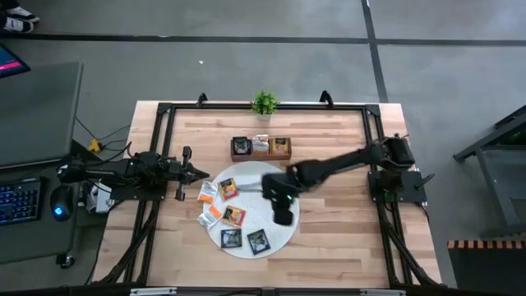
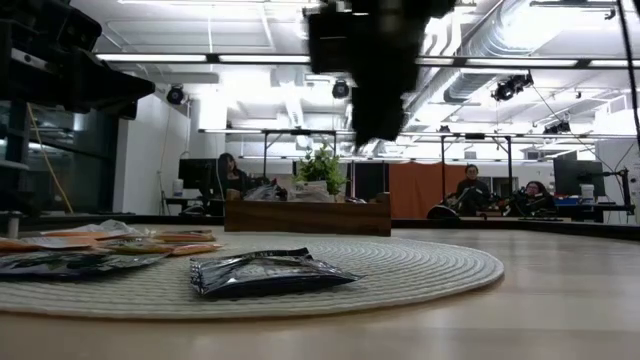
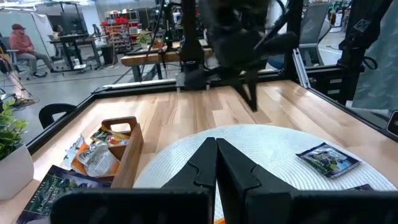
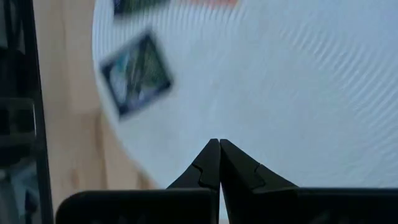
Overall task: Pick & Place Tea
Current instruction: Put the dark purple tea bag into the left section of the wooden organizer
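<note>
Several small square tea sachets lie flat on the round white mat (image 1: 271,234): black ones (image 1: 258,241) (image 1: 231,238), orange ones (image 1: 228,188) and white ones (image 1: 207,193). More sachets sit in the wooden tray (image 1: 260,147). My right gripper (image 1: 283,215) hovers shut above the mat's right part, holding nothing; its wrist view shows bare mat under the fingertips (image 4: 219,146) and a black sachet (image 4: 135,73) off to one side. In the low view it hangs (image 2: 372,125) well above a black sachet (image 2: 270,270). My left gripper (image 1: 205,174), shut, waits at the mat's left edge.
A small potted plant (image 1: 264,102) stands at the far edge behind the tray. The black frame rails (image 1: 374,131) run along the table's sides. Bare wood lies right of the mat (image 1: 345,222). People sit at desks in the room beyond (image 2: 470,190).
</note>
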`<state>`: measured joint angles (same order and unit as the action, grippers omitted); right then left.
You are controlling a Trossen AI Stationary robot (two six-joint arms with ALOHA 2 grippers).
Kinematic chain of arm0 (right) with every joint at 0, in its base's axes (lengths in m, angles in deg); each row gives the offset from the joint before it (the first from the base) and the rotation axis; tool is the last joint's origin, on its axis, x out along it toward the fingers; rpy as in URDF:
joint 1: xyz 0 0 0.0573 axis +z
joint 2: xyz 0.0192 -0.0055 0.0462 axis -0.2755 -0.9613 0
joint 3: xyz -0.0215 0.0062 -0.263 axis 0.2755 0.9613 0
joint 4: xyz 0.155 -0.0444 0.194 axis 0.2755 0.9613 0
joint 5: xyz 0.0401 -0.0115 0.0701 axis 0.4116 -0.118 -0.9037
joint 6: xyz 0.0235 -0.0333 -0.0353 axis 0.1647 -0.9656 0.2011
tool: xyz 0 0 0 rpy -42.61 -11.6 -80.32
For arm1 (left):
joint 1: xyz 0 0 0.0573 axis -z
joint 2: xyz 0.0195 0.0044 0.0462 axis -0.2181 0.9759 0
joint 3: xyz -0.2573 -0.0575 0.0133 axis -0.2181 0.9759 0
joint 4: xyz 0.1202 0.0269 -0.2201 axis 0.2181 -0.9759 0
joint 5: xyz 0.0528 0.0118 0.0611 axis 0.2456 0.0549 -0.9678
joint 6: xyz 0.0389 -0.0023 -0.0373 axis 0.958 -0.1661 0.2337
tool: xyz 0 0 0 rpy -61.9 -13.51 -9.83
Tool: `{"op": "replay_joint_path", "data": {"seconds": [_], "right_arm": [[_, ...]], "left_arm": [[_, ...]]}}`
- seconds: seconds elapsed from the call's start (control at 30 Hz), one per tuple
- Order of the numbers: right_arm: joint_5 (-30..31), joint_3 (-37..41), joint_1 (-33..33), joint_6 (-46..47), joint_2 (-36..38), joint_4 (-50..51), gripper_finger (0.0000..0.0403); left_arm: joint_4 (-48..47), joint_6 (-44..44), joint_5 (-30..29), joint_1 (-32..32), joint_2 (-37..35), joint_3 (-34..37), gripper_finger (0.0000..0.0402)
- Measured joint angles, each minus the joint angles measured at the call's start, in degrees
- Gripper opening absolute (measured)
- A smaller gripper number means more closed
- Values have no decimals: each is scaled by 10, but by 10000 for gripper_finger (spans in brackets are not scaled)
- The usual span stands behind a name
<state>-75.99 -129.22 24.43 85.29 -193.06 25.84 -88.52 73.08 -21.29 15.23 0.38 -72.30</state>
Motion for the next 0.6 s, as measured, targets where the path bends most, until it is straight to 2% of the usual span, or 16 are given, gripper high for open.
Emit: {"op": "replay_joint_path", "data": {"seconds": [0.13,0.27,0.4,0.6], "right_arm": [[7,77,54,53,39,-57,0],[21,115,104,129,52,-100,0],[32,115,140,244,52,-113,0],[87,83,161,433,48,-115,0]], "left_arm": [[0,0,0,0,0,0,1],[0,0,0,0,0,0,1],[0,0,0,0,0,0,1],[0,0,0,0,0,0,1]]}}
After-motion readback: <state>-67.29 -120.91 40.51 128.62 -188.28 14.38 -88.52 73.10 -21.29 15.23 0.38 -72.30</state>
